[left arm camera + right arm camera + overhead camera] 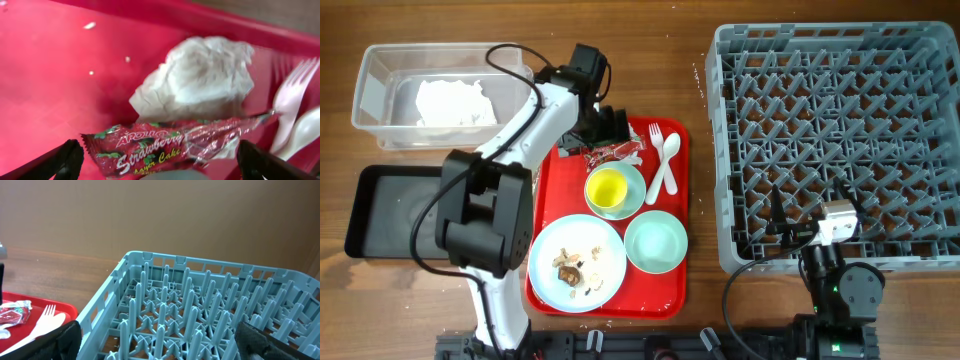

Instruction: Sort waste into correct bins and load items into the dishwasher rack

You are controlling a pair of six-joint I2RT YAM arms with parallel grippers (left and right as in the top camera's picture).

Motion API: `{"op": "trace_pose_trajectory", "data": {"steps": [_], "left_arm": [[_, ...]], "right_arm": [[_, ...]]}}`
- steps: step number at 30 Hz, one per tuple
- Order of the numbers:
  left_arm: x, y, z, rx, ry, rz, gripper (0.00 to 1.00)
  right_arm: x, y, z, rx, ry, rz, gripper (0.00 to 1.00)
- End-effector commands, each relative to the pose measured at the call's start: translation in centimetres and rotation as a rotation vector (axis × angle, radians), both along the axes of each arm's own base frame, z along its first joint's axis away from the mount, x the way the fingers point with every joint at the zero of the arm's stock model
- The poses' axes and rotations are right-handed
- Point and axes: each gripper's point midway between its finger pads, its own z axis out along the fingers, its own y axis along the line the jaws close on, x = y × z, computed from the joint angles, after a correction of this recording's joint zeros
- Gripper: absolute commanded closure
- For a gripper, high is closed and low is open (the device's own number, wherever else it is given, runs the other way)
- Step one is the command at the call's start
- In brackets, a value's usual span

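Note:
My left gripper [611, 138] is open at the far left of the red tray, its fingers [162, 167] either side of a red-and-white strawberry cake wrapper [175, 145] [615, 153]. A crumpled white napkin [200, 77] lies just beyond the wrapper. A white fork [657, 148] [290, 100] and spoon [668, 165] lie to the right. The yellow cup [609, 189] stands in the light blue bowl [635, 180]. The pale green bowl [656, 243] and the blue plate [605, 270] with food scraps sit nearer. My right gripper [810, 215] [160, 342] is open and empty over the grey rack's [840, 120] front edge.
The clear tub [380, 70] at the far left holds white napkins [455, 102]. The black tray [375, 215] lies in front of it. The red tray [670, 290] sits between the bins and the rack, and its corner shows in the right wrist view [30, 305].

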Motion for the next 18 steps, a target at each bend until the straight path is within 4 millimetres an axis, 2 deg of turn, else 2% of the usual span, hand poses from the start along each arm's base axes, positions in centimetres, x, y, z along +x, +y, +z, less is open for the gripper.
{"op": "trace_pose_trajectory", "data": {"steps": [1,5,10,13,14,16,18], "left_arm": [[-0.3,-0.5,-0.1,-0.014,-0.014,-0.164,0.01],[-0.6,-0.5,-0.7,-0.004,-0.008,-0.239,0.01],[-0.8,-0.3,-2.3,0.007,0.025,-0.245,0.0],[-0.6,-0.3,-2.6,0.008,0.022,-0.245,0.04],[-0.5,-0.3,-2.6,0.01,0.018,-0.245,0.09],[-0.4,-0.4,-2.6,0.009,0.013,-0.244,0.27],[-0.4,-0.4,-2.6,0.008,0.014,-0.241,0.37]], "right_arm": [[0.0,-0.2,0.1,-0.01,-0.009,-0.01,0.0],[0.0,-0.2,0.1,-0.01,-0.009,-0.01,0.0],[0.0,-0.2,0.1,-0.01,-0.009,-0.01,0.0],[0.0,-0.2,0.1,-0.01,-0.009,-0.01,0.0],[0.0,-0.2,0.1,-0.01,-0.009,-0.01,0.0],[0.0,-0.2,0.1,-0.01,-0.009,-0.01,0.01],[0.0,-0.2,0.1,-0.01,-0.009,-0.01,0.0]]}}
